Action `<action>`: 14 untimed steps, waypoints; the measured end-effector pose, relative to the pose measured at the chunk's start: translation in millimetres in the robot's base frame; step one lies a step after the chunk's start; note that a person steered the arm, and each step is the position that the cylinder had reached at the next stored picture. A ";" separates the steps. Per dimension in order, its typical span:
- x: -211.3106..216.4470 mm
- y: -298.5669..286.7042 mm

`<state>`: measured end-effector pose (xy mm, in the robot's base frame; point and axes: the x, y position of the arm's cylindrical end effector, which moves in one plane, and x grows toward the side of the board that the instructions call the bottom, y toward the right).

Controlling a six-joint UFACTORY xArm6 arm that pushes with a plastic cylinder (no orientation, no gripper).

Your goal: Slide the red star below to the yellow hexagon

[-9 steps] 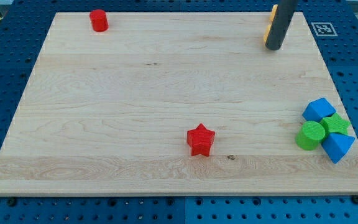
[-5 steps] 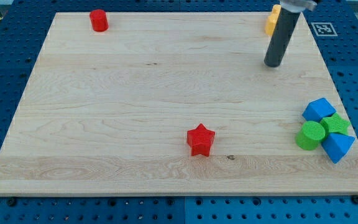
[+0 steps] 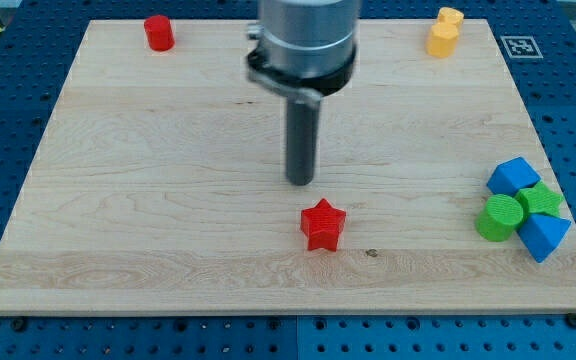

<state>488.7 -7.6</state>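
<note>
The red star point(image 3: 322, 224) lies on the wooden board point(image 3: 168, 200) near the view's bottom centre. The yellow hexagon point(image 3: 440, 40) sits at the view's top right, touching a second yellow block point(image 3: 451, 17) just above it. My tip point(image 3: 300, 181) rests on the board just above the red star and slightly to its left, a small gap apart from it. The rod rises from it to the arm's grey body at the view's top centre.
A red cylinder point(image 3: 159, 33) stands at the view's top left. At the right edge a cluster holds a blue block point(image 3: 513, 176), a green cylinder point(image 3: 500, 217), a green block point(image 3: 543, 200) and a blue wedge-like block point(image 3: 543, 237).
My tip has moved from beside the yellow hexagon at the view's top right down and left to just above the red star. The yellow hexagon has moved slightly up; no other block has moved.
</note>
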 end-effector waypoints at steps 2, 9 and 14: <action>80.2 -18.1; 34.5 138.7; -138.0 64.5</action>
<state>350.7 56.8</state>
